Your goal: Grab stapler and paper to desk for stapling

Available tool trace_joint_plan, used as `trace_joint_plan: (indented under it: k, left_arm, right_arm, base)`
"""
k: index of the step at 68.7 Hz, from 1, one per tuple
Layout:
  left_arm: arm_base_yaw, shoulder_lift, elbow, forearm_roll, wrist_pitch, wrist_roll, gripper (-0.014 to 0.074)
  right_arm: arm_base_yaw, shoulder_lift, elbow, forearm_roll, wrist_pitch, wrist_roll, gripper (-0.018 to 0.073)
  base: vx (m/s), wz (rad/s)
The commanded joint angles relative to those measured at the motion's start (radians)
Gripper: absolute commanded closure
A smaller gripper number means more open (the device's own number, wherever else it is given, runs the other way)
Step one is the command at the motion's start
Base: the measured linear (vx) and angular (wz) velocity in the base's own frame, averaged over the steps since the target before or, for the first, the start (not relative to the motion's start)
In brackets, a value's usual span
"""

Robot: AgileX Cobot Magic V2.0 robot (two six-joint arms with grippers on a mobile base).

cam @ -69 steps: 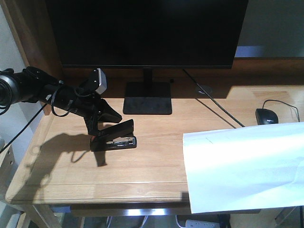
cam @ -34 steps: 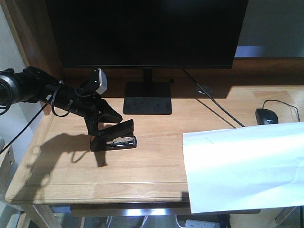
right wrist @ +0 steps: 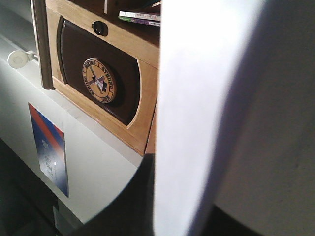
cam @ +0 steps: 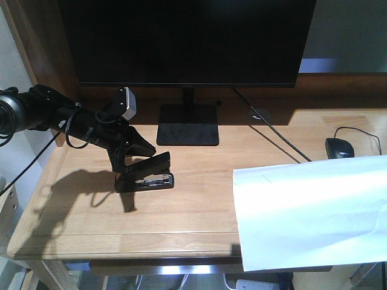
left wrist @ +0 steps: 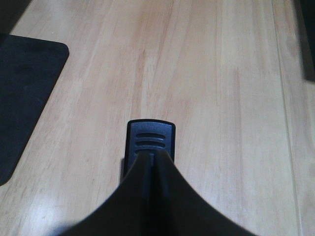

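The small black stapler point(cam: 145, 174) sits on the left half of the light-wood surface point(cam: 199, 208), its top arm sprung up and silver metal showing inside, just where it was a second ago. The left pincer point(cam: 123, 164) has not shifted either. From the wrist its fingers point(left wrist: 133, 191) look pressed together with only a thin seam between them, their tips over the stapler's ridged end. I cannot tell whether they touch it.

The plain white sheet of paper point(cam: 308, 211) hangs unchanged at the right, overlapping the surface's front edge. The right pincer point(right wrist: 182, 216) pinches it, with a dark finger on either side of the sheet.

Behind the stapler stands a big black monitor point(cam: 187, 42) on a square foot, and a black computer mouse point(cam: 339, 147) lies far right.

The right wrist view takes in a round emblem point(right wrist: 100, 79) on a dark panel and a blue and red poster point(right wrist: 48, 150). The lettering on both is too small to read.
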Motion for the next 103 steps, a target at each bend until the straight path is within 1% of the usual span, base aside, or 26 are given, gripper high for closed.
trace_joint_plan:
  k: [1, 10, 16, 19, 23, 27, 30, 31, 32, 33, 35, 36, 37, 39, 41, 47, 48, 54, 59, 65, 71, 79, 84, 92, 98, 103]
  left_arm:
    - [-0.007, -0.062, -0.03, -0.064, 0.031, -0.01, 0.0605]
    - [-0.007, -0.062, -0.03, -0.064, 0.031, -0.01, 0.0605]
    - [-0.007, -0.062, -0.03, -0.064, 0.031, -0.01, 0.0605]
    - [-0.007, -0.062, -0.03, -0.064, 0.031, -0.01, 0.0605]
    - [-0.007, -0.062, -0.03, -0.064, 0.031, -0.01, 0.0605]
    - [-0.007, -0.062, -0.03, -0.064, 0.031, -0.01, 0.0605]
    - [-0.007, -0.062, -0.03, -0.064, 0.031, -0.01, 0.0605]
    - [-0.007, -0.062, -0.03, -0.064, 0.031, -0.01, 0.0605]
    - [-0.007, -0.062, -0.03, -0.064, 0.031, -0.01, 0.0605]
    - [-0.007, -0.062, -0.03, -0.064, 0.031, -0.01, 0.0605]
    - [-0.007, -0.062, -0.03, -0.064, 0.031, -0.01, 0.0605]
    - [-0.007, -0.062, -0.03, -0.064, 0.031, -0.01, 0.0605]
    - [-0.007, -0.062, -0.03, -0.064, 0.031, -0.01, 0.0605]
    - [-0.007, -0.062, -0.03, -0.064, 0.031, -0.01, 0.0605]
    - [-0.007, -0.062, -0.03, -0.064, 0.031, -0.01, 0.0605]
    - [-0.007, -0.062, -0.03, -0.064, 0.031, -0.01, 0.0605]
    - [-0.007, -0.062, -0.03, -0.064, 0.031, -0.01, 0.0605]
    - [-0.007, -0.062, -0.03, -0.064, 0.031, -0.01, 0.0605]
    - [-0.007, -0.062, -0.03, -0.064, 0.031, -0.01, 0.0605]
    - [-0.007, -0.062, -0.03, -0.064, 0.031, -0.01, 0.0605]
    - [-0.007, -0.062, -0.03, -0.064, 0.031, -0.01, 0.0605]
    - [-0.007, -0.062, -0.03, -0.064, 0.031, -0.01, 0.0605]
    - [-0.007, -0.062, -0.03, -0.065, 0.031, -0.01, 0.0605]
    - [-0.007, -0.062, -0.03, -0.065, 0.031, -0.01, 0.0603]
    - [-0.007, -0.062, -0.03, -0.065, 0.031, -0.01, 0.0603]
    - [-0.007, -0.062, -0.03, -0.065, 0.031, -0.01, 0.0603]
  right_arm:
    - [0.001, 0.008, 0.003, 0.008, -0.06, -0.013, 0.0561]
    - [0.001, 0.008, 0.003, 0.001, -0.06, -0.018, 0.0561]
    - [0.0, 0.008, -0.003, 0.002, -0.061, -0.067, 0.0561]
    - [0.0, 0.008, -0.014, -0.024, -0.06, -0.097, 0.0561]
    - [0.0, 0.008, -0.042, -0.096, -0.029, -0.126, 0.0561]
    - [0.0, 0.013, -0.081, -0.192, 0.046, -0.124, 0.0561]
    - [0.0, 0.022, -0.129, -0.315, 0.119, -0.094, 0.0561]
    - [0.0, 0.024, -0.137, -0.334, 0.143, -0.087, 0.0561]
    - [0.0, 0.032, -0.152, -0.393, 0.167, -0.072, 0.0561]
    - [0.0, 0.038, -0.167, -0.413, 0.19, -0.044, 0.0561]
    - [0.0, 0.051, -0.196, -0.516, 0.232, 0.001, 0.0561]
    - [0.0, 0.054, -0.209, -0.536, 0.25, 0.013, 0.0561]
    - [0.0, 0.065, -0.223, -0.596, 0.266, 0.038, 0.0561]
    - [0.0, 0.082, -0.254, -0.677, 0.292, 0.102, 0.0561]
    - [0.0, 0.095, -0.271, -0.736, 0.311, 0.14, 0.0561]
    - [0.0, 0.158, -0.33, -0.972, 0.337, 0.269, 0.0561]
    - [0.0, 0.177, -0.342, -1.028, 0.337, 0.299, 0.0561]
    - [0.0, 0.256, -0.383, -1.226, 0.33, 0.397, 0.0561]
    - [0.0, 0.326, -0.412, -1.363, 0.321, 0.442, 0.0561]
    - [0.0, 0.403, -0.436, -1.481, 0.314, 0.473, 0.0561]
    - [0.0, 0.496, -0.457, -1.53, 0.313, 0.491, 0.0561]
    - [0.0, 0.595, -0.471, -1.53, 0.339, 0.483, 0.0561]
    - [0.0, 0.668, -0.481, -1.524, 0.393, 0.472, 0.0561]
    - [0.0, 0.763, -0.5, -1.457, 0.508, 0.448, 0.0561]
    - [0.0, 0.843, -0.534, -1.386, 0.563, 0.38, 0.0561]
    - [0.0, 0.908, -0.575, -1.326, 0.568, 0.317, 0.0561]
  base:
    - [0.0, 0.0]
    - [0.0, 0.0]
    - [0.0, 0.0]
    - [0.0, 0.0]
    - [0.0, 0.0]
    - [0.0, 0.0]
    - [0.0, 0.0]
    - [0.0, 0.0]
    - [0.0, 0.0]
    - [0.0, 0.0]
    - [0.0, 0.0]
    - [0.0, 0.0]
    - [0.0, 0.0]
    - [0.0, 0.0]
    - [0.0, 0.0]
    - [0.0, 0.0]
    - [0.0, 0.0]
    - [0.0, 0.0]
    - [0.0, 0.0]
    - [0.0, 0.0]
    - [0.0, 0.0]
    - [0.0, 0.0]
    - [0.0, 0.0]
    - [0.0, 0.0]
    - [0.0, 0.0]
    - [0.0, 0.0]
